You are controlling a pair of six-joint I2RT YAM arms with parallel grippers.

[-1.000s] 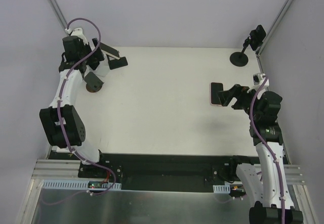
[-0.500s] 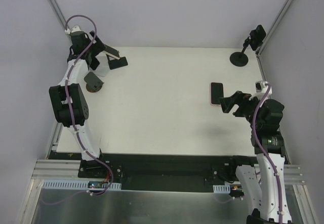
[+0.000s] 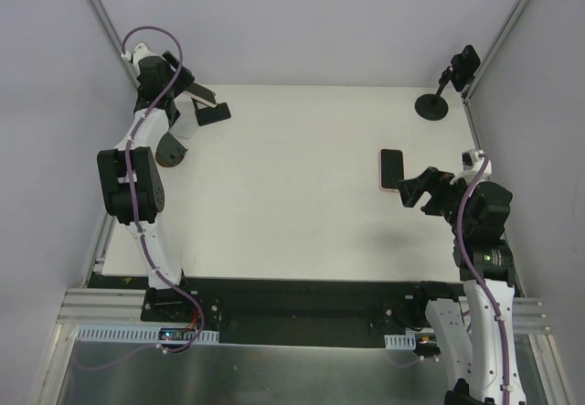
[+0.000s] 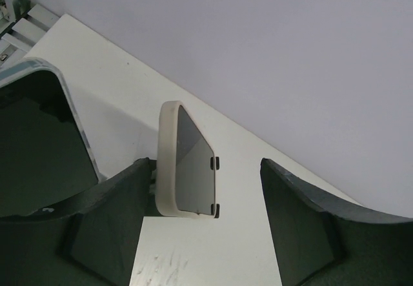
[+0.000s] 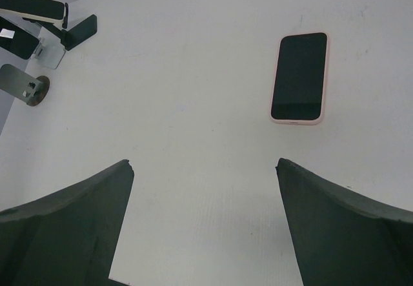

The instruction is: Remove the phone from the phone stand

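Note:
A phone in a cream case (image 4: 187,170) stands tilted on a black phone stand (image 3: 214,112) at the far left; two black clips hold its edge. It also shows in the right wrist view (image 5: 32,4). My left gripper (image 4: 206,234) is open around the phone without touching it, and the phone is nearer the left finger (image 4: 110,221). In the top view the left gripper (image 3: 189,94) is at the stand. My right gripper (image 3: 416,188) is open and empty, just short of a pink-cased phone (image 3: 391,168) lying flat, also seen in the right wrist view (image 5: 299,77).
A second dark-screened device with a silvery rim (image 4: 39,144) stands just left of the cream phone. A grey round-based stand (image 3: 168,147) sits near it. A black stand with a round base (image 3: 433,105) is at the far right corner. Walls close in on the left and back.
The left arm has reached forward and its wrist has moved a little to the right and toward the back, at the stand. The right gripper has drawn back a little from the pink-cased phone.

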